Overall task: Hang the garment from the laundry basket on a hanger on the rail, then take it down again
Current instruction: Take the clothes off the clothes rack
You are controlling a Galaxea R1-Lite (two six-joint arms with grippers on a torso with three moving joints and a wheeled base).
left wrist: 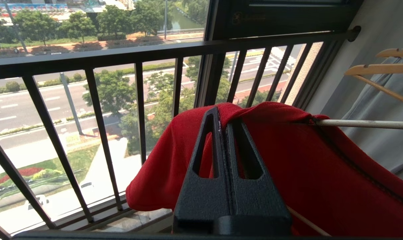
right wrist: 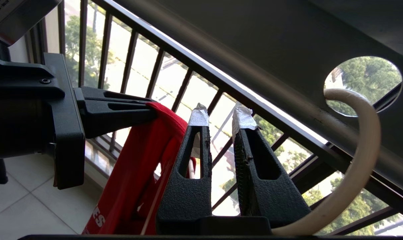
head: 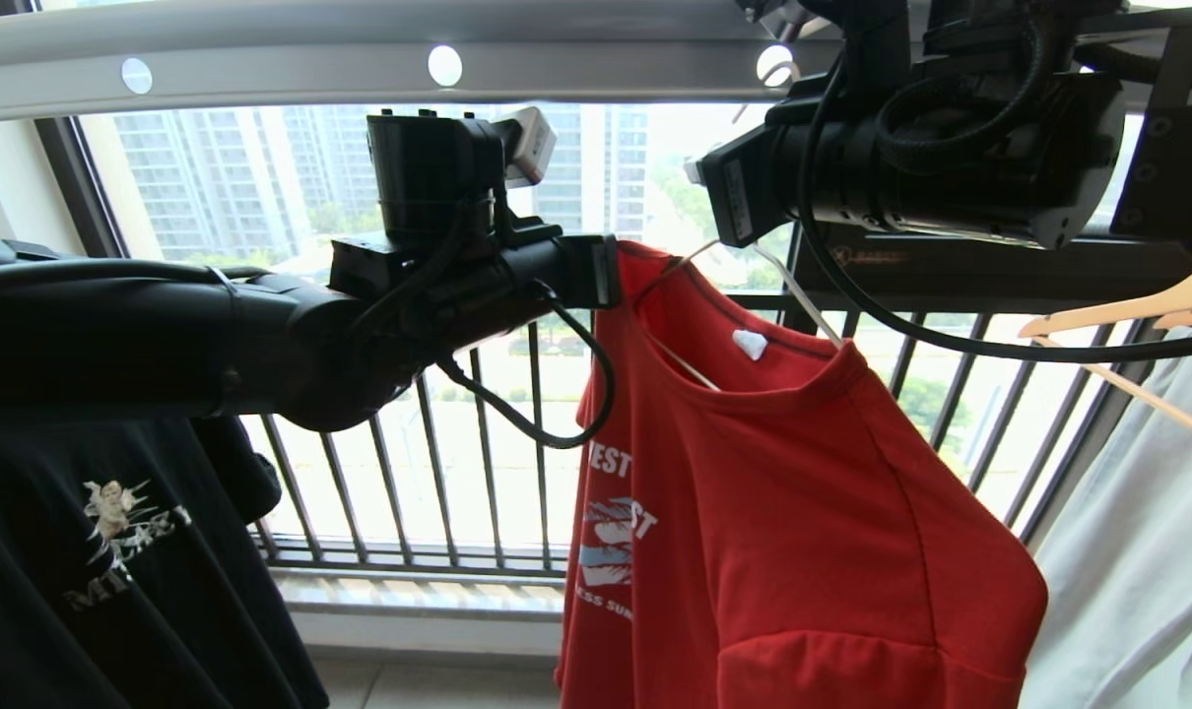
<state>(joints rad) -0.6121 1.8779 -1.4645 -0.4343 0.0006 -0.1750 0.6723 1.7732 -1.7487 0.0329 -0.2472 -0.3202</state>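
Black arm housings fill the near field of the head view: the left arm reaches in level from the left, the right arm sits high at the top right, just under the rail (head: 291,59).

**Position of task items.** The garment (head: 803,512) hangs on the hanger (head: 803,295). The hanger hook (right wrist: 354,160) passes through one of the round holes in the rail. The laundry basket is not in view. A black T-shirt (head: 113,551) hangs at the left; wooden hangers (head: 1128,315) carrying a pale garment (head: 1148,551) hang at the right. A dark railing (head: 438,463) stands behind.

**Risks.**
- The left tool pinches only a small fold at the shoulder edge. A sideways pull is likely to slide the fabric along the thin wire and drop that shoulder off the hanger.
- A pull away from the rail could swing the hanger and work the hook out of its hole, dropping everything to the floor.
- The hook curves just beside the right tool; any lift could knock it free.
- Thin fabric may slip from the pinch under tension.

**Tool state.**
- Left tool (left wrist: 223,123): fingers pressed together, clamped on the garment's shoulder edge where it drapes over the hanger end.
- Right tool (right wrist: 221,116): taped fingertips (right wrist: 199,116) stand narrowly apart; the hanger's neck is gripped between them. It sits near the hook, below the rail.
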